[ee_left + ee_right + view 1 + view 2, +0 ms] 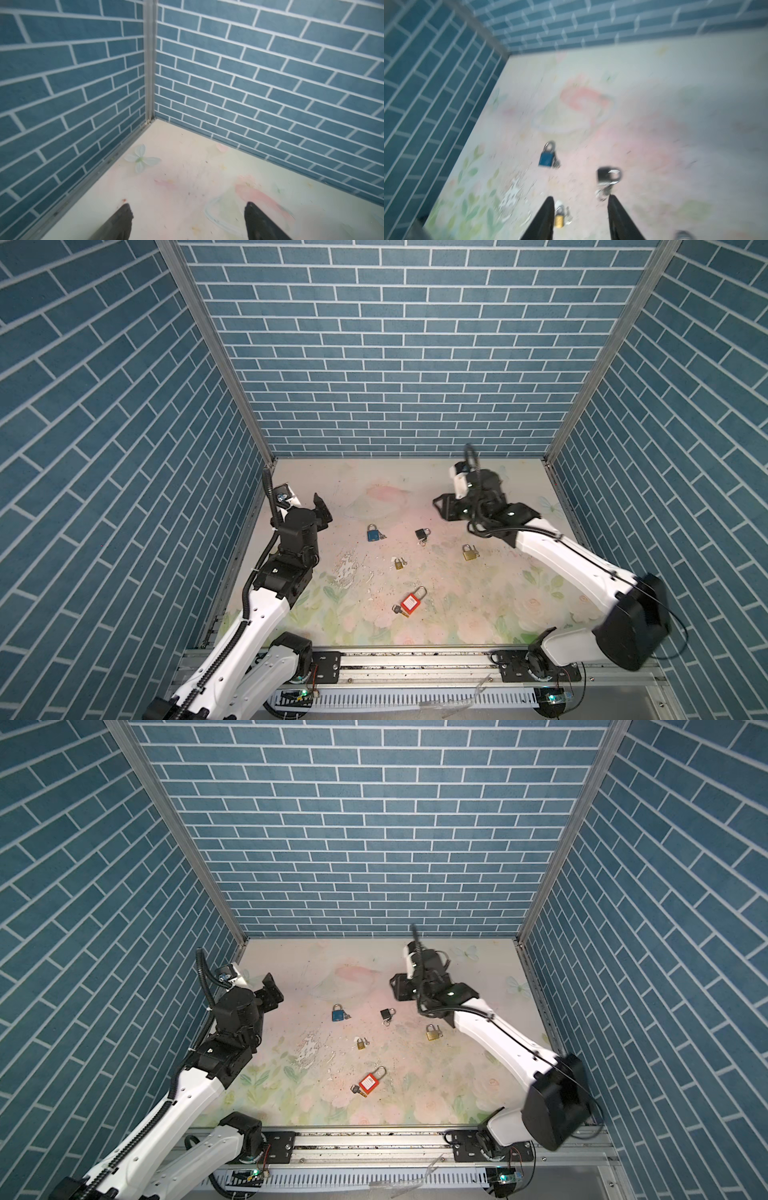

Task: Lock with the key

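Note:
Several padlocks lie on the floral mat, each with a key by or in it: a blue padlock (372, 532) (546, 159), a black padlock (422, 534) (607, 175), a small brass padlock (399, 563) (559, 220), a larger brass padlock (469, 552) and a red padlock (411, 603) (367, 1083) with a dark key (397, 608) at its base. My left gripper (322, 510) (188, 205) hovers at the far left near the wall, open wide and empty. My right gripper (440, 506) (581, 197) hangs open above the mat, beyond the black padlock, holding nothing.
Blue brick-pattern walls (395, 364) close in the mat on three sides, with metal corner posts (150, 62). A worn white patch (345, 568) marks the mat left of the small brass padlock. The arms' rail (415, 668) runs along the front edge.

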Robot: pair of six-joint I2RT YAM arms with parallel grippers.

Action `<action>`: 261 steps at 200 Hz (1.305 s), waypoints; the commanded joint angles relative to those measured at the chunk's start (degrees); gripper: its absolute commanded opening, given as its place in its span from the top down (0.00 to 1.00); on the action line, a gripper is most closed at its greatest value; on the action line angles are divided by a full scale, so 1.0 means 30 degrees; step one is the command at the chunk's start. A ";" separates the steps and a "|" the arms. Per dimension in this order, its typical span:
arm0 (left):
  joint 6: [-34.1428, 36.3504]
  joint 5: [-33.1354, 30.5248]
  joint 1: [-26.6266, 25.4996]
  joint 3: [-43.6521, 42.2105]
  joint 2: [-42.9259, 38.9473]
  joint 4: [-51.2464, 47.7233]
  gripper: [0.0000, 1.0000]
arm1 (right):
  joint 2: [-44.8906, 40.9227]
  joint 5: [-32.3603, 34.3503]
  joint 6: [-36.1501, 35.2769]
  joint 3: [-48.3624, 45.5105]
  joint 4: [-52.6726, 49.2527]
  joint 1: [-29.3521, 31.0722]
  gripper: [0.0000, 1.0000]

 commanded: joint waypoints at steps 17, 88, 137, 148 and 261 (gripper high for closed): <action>0.0728 -0.0531 0.3310 -0.3312 0.1827 0.5144 0.14 | -0.5414 0.5620 -0.3093 -0.5516 0.4058 -0.5121 0.32; 0.1234 0.1627 0.4311 -0.6293 0.7758 1.0895 0.14 | -0.8672 0.9720 -0.5419 -1.5730 1.2935 -0.9721 0.03; 0.4965 0.6206 0.4350 -0.6856 0.9736 1.6883 0.14 | -0.2855 0.6212 -0.4739 -1.7697 1.9910 -1.0327 0.02; 0.5856 0.7190 0.4334 -0.7415 1.0298 1.8918 0.14 | -0.1235 0.5126 -0.5428 -1.7716 2.1583 -1.0402 0.03; 0.6965 1.0432 0.4512 -0.7386 1.2405 2.0529 0.14 | 0.3758 -0.1309 -0.7809 -1.7242 2.6639 -1.1469 0.02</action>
